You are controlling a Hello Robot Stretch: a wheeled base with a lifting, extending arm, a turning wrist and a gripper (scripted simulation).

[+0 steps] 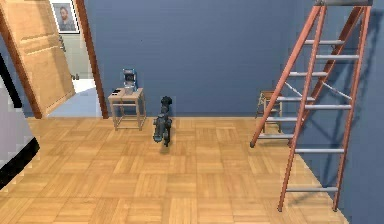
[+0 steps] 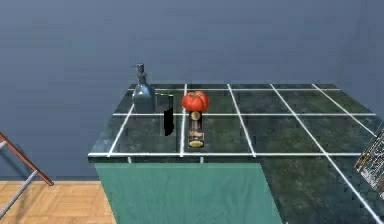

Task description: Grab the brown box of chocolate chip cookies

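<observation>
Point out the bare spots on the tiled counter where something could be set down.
The counter's right half is bare, from the red round thing to the wire object at the arm side view's right edge. So is the near left corner, before the bottle. Crowded left of centre: bottle, black thing, red one, small cylinder.

We see a home: wood parquet floor [image 1: 150,185], blue walls [image 1: 200,50], a panelled wooden door [image 1: 42,60] left of the red metal stepladder [image 1: 316,101].
</observation>
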